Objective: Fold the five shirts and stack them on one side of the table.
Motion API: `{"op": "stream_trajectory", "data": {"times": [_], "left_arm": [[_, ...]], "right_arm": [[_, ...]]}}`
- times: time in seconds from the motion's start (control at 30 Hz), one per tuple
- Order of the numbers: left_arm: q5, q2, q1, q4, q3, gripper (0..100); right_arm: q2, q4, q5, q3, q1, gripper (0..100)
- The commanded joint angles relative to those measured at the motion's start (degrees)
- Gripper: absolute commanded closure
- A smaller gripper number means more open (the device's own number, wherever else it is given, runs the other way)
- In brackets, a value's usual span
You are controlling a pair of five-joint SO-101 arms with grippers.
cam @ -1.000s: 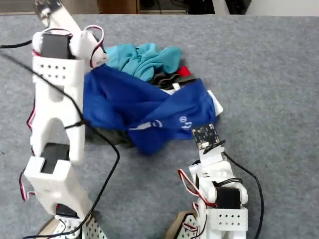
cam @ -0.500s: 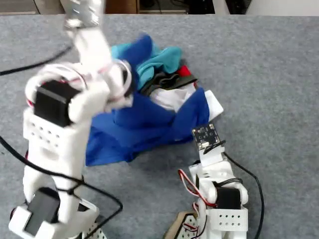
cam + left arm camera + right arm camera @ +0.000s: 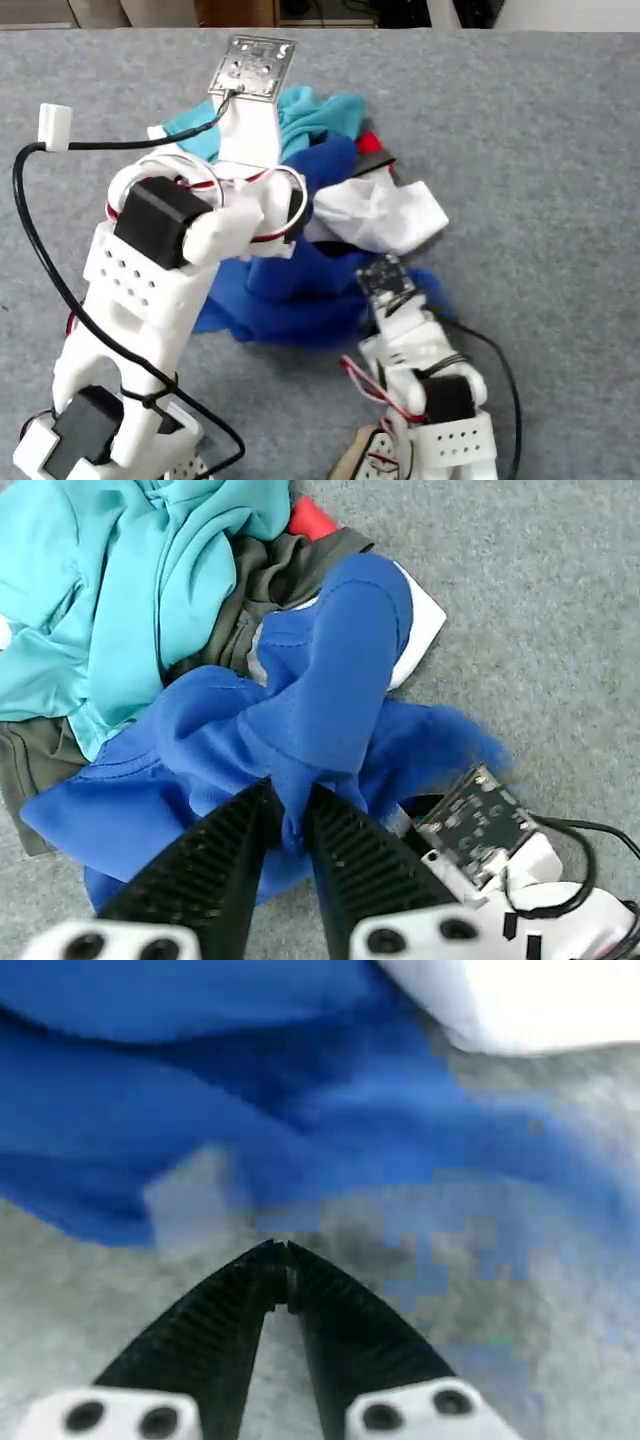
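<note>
Overhead, the blue shirt (image 3: 290, 300) lies bunched on the table (image 3: 540, 150), with the teal shirt (image 3: 320, 110) behind it and the white shirt (image 3: 385, 215) touching it. At the left wrist, the left gripper (image 3: 290, 815) clamps a fold of the blue shirt. At the right wrist, the right gripper (image 3: 278, 1265) has its tips pressed together near the blue cloth.

L arm (image 3: 150, 270) stands tall from its base, elbow high, forearm leaning fwd and pitched down, wrist cam board at the far end. L claw (image 3: 288, 792) is pinched tight, with a fold of blue shirt (image 3: 340, 660) caught btw its ribbed black fingers (image 3: 215, 850). R arm (image 3: 425, 365) sits low and folded, close beside the L claw and lower than it, wrist tilted down. R claw (image 3: 278, 1252) has its tips meeting, jaws closed. It's prob. empty, but the view is too blurred to be sure.
</note>
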Motion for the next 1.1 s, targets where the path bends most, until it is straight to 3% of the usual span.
{"op": "stream_trajectory", "data": {"times": [0.0, 0.17, 0.27, 0.4, 0.47, 0.57, 0.73, 0.9, 1.07], "left_arm": [[0.00, -2.33, 0.70, 0.62, 0.00, 98], [-0.26, -7.08, 1.32, 0.62, 2.37, 98], [-1.67, -11.03, 5.54, 0.62, 5.10, 98], [-3.96, -17.63, 11.25, 0.62, 11.78, 96], [-3.60, -20.26, 12.04, 0.62, 16.26, 89], [-1.05, -23.52, 9.58, 0.62, 22.42, 77], [0.70, -24.66, 3.43, 0.44, 22.51, 77], [1.76, -24.48, -4.22, -6.95, 18.73, 77], [4.92, -16.40, -8.35, -20.04, 24.44, 76]], "right_arm": [[-5.49, 0.09, 0.00, 0.04, -4.00, 99.5], [-5.49, -0.88, 0.26, 0.04, -3.74, 99.5], [-5.49, -3.60, 0.35, 0.04, -1.89, 99.5], [-5.58, -6.51, 0.35, -1.36, 5.32, 99.6], [-5.58, -9.14, 0.35, -4.00, 9.98, 99.5], [-5.58, -14.42, 0.35, -8.40, 18.15, 99.5], [-5.58, -24.18, 0.35, -15.43, 31.16, 99.4], [-5.05, -29.27, 0.35, -18.77, 32.22, 98.4], [-4.97, -27.96, 0.26, -18.95, 31.34, 85.0]]}}
